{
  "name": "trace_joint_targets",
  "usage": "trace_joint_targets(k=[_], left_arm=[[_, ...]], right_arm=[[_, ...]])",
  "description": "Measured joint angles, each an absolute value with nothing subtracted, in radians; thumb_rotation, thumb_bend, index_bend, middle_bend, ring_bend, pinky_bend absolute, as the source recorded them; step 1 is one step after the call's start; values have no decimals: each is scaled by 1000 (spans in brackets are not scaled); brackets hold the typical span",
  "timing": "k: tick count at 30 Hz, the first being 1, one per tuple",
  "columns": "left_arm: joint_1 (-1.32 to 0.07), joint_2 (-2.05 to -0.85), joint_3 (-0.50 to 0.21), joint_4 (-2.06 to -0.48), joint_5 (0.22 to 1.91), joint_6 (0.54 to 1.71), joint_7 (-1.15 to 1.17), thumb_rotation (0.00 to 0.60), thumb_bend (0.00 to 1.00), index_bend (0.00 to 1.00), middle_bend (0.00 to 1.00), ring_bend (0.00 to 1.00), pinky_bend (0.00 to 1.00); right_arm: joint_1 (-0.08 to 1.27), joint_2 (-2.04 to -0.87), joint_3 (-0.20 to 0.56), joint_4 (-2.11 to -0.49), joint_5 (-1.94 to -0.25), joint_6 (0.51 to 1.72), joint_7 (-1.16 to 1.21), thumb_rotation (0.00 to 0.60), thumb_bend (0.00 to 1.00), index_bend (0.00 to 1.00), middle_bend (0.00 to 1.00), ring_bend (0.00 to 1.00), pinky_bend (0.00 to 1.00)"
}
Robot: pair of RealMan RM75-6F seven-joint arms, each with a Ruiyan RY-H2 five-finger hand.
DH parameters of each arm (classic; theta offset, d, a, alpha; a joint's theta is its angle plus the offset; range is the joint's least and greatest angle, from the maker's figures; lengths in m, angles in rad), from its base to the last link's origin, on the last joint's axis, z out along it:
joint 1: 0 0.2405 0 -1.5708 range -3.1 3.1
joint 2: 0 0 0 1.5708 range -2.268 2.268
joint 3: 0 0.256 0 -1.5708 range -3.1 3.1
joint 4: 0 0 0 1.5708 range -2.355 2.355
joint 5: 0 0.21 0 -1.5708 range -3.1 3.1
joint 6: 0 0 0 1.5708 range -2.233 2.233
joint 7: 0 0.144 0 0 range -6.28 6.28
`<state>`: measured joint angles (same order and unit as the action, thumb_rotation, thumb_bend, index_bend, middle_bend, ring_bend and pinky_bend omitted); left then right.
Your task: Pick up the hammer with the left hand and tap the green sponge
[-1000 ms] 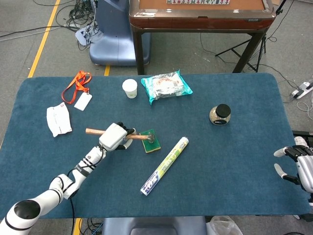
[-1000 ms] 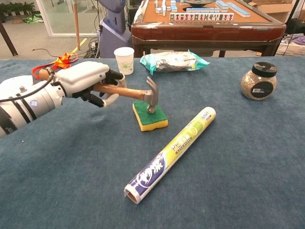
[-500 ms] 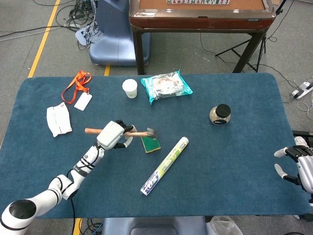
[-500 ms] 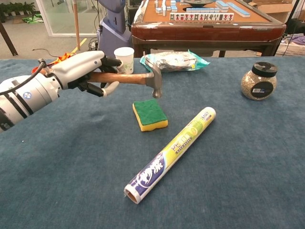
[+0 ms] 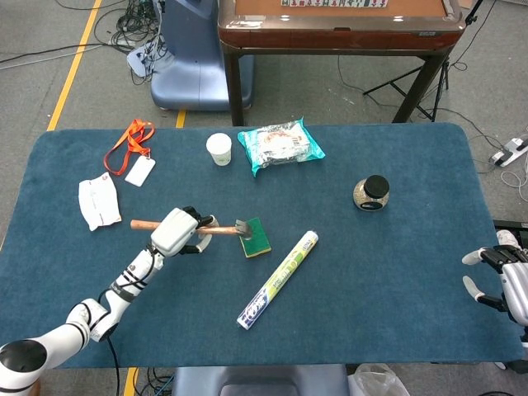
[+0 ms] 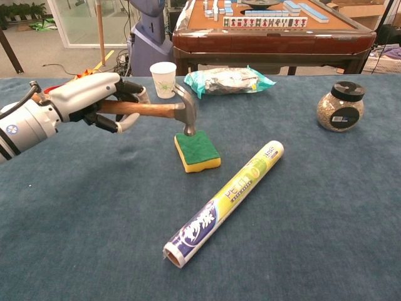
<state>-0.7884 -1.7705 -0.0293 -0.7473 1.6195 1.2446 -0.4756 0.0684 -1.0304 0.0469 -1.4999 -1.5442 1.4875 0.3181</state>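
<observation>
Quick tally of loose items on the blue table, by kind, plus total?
hammer: 1
sponge: 1
wrap roll: 1
jar: 1
paper cup: 1
snack bag: 1
lanyard with badge: 1
white packet: 1
Total: 8

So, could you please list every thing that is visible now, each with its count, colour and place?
hammer: one, wooden handle and metal head, held above the table, head beside the sponge's far left edge
green sponge: one, green top on yellow base, middle of the table
roll: one, yellow-green and blue wrapper, lying diagonally right of the sponge
paper cup: one, white, far side of the table
packet: one, teal, right of the cup
jar: one, clear with black lid, far right
lanyard: one, orange with white card, far left
white packet: one, left edge
table: one, blue cloth
brown table: one, behind, carrying tiles
left hand: grips the hammer handle
right hand: off the table's right edge, holds nothing
</observation>
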Motion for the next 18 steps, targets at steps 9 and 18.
trace_joint_targets(k=[9,18], left_arm=[[-749,-1770,4,-678,1617,1224,-502,600,540,778,825,612,441],[-732,-1776,20,-650,1604,1163,-503,575,537,542,578,444,440]], right_arm=[[70,-1031,47,-1501,-1543,1484,314,600,317,457,451,393,259],[69,-1030,46,-1503,-1544,1486,315,600,317,457,451,393,259]])
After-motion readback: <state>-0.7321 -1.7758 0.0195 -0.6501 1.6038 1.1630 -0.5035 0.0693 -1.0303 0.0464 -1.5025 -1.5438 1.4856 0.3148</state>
